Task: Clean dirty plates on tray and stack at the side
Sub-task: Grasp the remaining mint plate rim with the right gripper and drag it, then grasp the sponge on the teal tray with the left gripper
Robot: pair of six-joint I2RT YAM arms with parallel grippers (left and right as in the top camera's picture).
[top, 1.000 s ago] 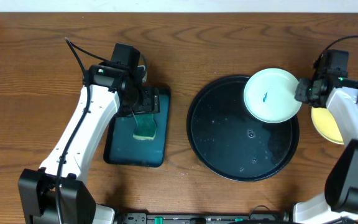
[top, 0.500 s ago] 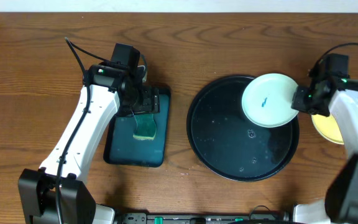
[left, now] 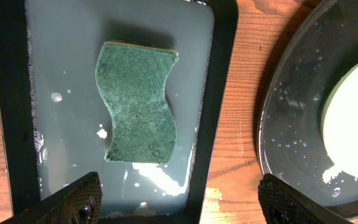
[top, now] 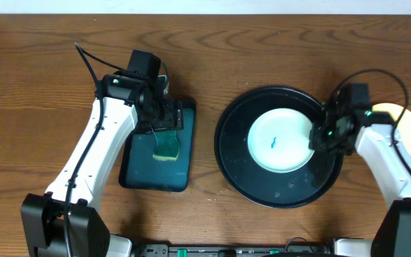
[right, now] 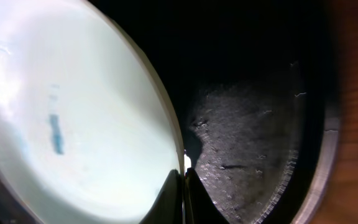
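Overhead, the pale plate (top: 282, 139) now sits well inside the black tray (top: 232, 160), a little right of the tray's centre, with its blue smear (top: 272, 140) facing up. A second ago it was held over the tray's far right rim. It has since come inward and toward the near side. Whether it rests on the tray floor or hangs just above it cannot be told.

The right gripper (top: 321, 135) has moved with the plate and is over the tray's right part, at the plate's right edge. The right wrist view shows its fingertips (right: 171, 193) pinched together on the plate's rim, the tray's wet black floor beside them.

With that arm shifted, the yellow plate (top: 407, 128) on the table (top: 262, 50), just right of the tray, shows more than before.

Left of the tray nothing has changed. The left gripper (top: 164, 120) hovers over the far end of the teal tray (top: 138, 175). The left wrist view shows its fingers (left: 76, 200) spread wide, holding nothing, above the green sponge (left: 138, 106) lying in cloudy water.
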